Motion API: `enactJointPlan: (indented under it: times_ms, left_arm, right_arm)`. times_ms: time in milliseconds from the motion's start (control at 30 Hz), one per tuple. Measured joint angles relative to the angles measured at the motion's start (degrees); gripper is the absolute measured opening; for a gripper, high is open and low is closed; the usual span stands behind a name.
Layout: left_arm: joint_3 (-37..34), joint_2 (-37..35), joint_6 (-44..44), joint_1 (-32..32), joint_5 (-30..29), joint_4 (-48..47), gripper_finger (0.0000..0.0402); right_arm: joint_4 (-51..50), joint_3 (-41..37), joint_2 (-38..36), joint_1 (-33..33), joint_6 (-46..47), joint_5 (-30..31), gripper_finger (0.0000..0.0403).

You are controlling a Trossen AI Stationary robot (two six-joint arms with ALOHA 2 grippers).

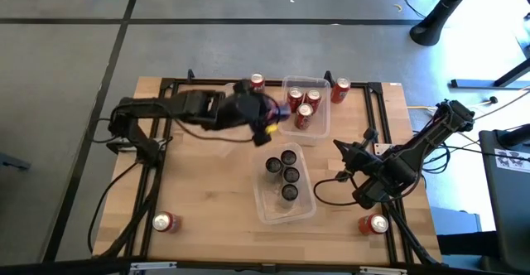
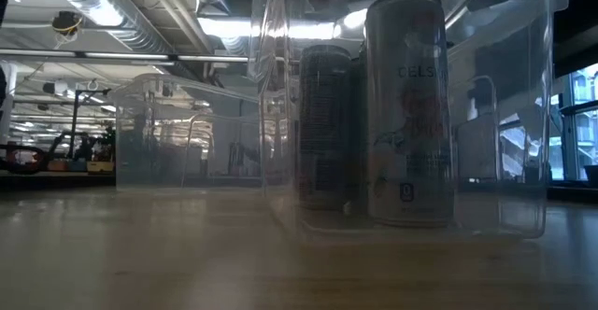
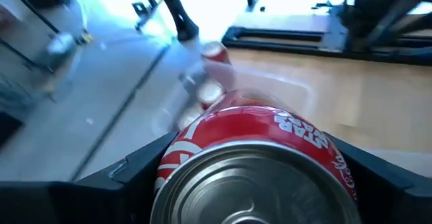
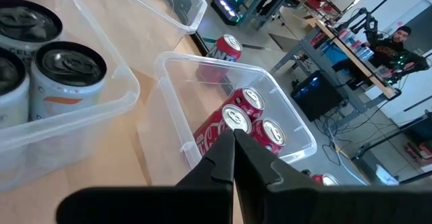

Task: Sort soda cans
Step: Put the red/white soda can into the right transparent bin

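My left gripper (image 1: 271,119) is up over the table's middle, just left of the far clear bin (image 1: 325,83), shut on a red soda can (image 3: 260,140). That bin holds three red cans (image 1: 303,108). The near clear bin (image 1: 263,209) holds several white cans (image 1: 286,169) with black tops, which stand upright on its floor (image 2: 402,114). Loose red cans stand on the table at the far edge (image 1: 257,82) (image 1: 340,90) and at the near corners (image 1: 164,222) (image 1: 374,224). My right gripper (image 1: 340,147) waits shut at the right, touching nothing (image 4: 234,137). My left gripper pinches the red can by its side wall (image 3: 177,158), one finger (image 3: 135,170) on each side, just below the silver top. The can's top faces back toward the wrist, so its length runs along the fingers. It is lifted clear of the table and tilted.
A black frame (image 1: 166,84) runs along the table's edges. Cables (image 1: 331,194) lie by the right arm. Bare wood lies at the near left and between the two bins.
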Motion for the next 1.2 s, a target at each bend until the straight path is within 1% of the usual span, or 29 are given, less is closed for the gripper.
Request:
enactJointPlan:
  times_ms: [100,200,300,433,567,733,833,967,1133,1200]
  left_arm:
    - [-0.02,0.43,7.33,3.15,0.22,5.21,0.0302]
    - [-0.02,0.81,11.61,5.91,0.33,9.62,0.0302]
    - [-0.02,1.74,14.01,8.2,1.89,13.84,0.0304]
    - [-0.02,4.05,16.26,10.25,3.3,16.46,0.0313]
    - [-0.02,6.57,17.48,11.53,4.08,18.1,0.0306]
    - [-0.02,9.93,17.72,12.74,6.9,17.1,0.0303]
    - [0.15,11.34,19.17,13.11,7.17,15.64,0.0303]
    - [3.51,13.44,19.56,13.72,7.67,10.09,0.0302]
    - [9.9,17.31,16.22,14.82,12.12,2.15,0.0302]
    - [11.3,18.95,15.21,15.35,14.12,0.5,0.0302]
  right_arm:
    - [1.01,0.0,0.0,0.0,0.02,0.0,0.0003]
    - [1.12,0.0,0.0,0.0,0.02,-0.02,0.0003]
    - [1.15,-0.02,0.0,0.0,0.01,-0.02,0.0003]
    - [1.34,0.0,-0.02,0.0,0.03,0.07,0.0003]
    - [1.62,0.0,-0.02,0.0,0.02,0.09,0.0003]
    - [1.64,0.0,-0.02,-0.01,0.06,0.03,0.0003]
    - [1.64,0.0,-0.02,0.0,0.06,0.02,0.0003]
    - [1.62,0.0,-0.02,0.0,0.17,0.2,0.0003]
    - [1.64,0.0,-0.02,-0.02,0.24,1.22,0.0003]
    - [1.6,0.0,-0.02,0.0,0.25,1.08,0.0003]
